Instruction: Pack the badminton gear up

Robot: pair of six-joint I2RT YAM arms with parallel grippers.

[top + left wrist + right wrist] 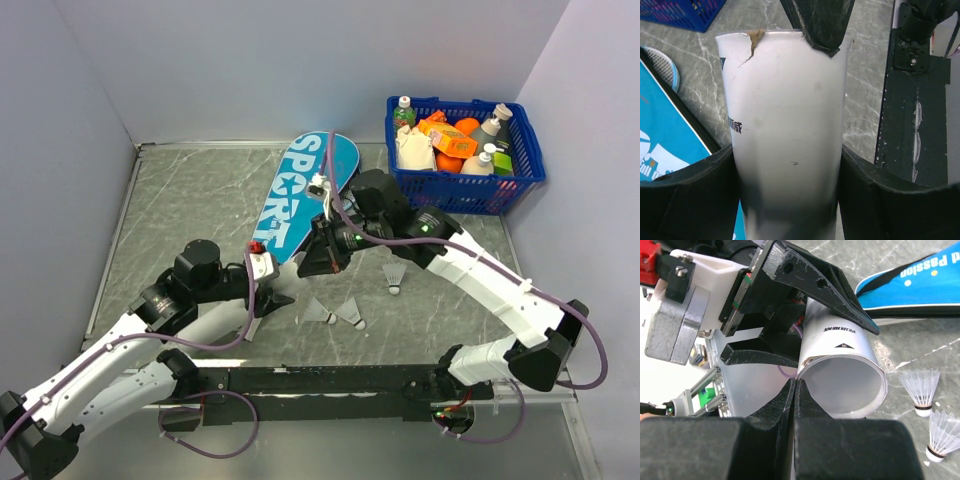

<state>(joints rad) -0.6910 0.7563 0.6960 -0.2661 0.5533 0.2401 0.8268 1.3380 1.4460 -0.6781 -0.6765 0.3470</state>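
The white tube [785,100] lies in my left gripper [787,155], gripped across its body. Its open end has a torn rim. My right gripper [796,382] is shut on that rim, beside the tube's mouth [845,385]. In the top view both grippers, left [272,300] and right [322,262], meet mid-table and partly hide the tube. The blue SPORT bag [300,195] lies flat behind them. Three white shuttlecocks lie on the table: one [394,278] to the right and two [318,311] [350,313] in front. A racket head [662,62] shows beside the bag [670,145].
A blue mesh basket [465,190] filled with bottles and orange packets stands at the back right. Grey walls close in the table on the left, back and right. The black base rail [320,380] runs along the near edge.
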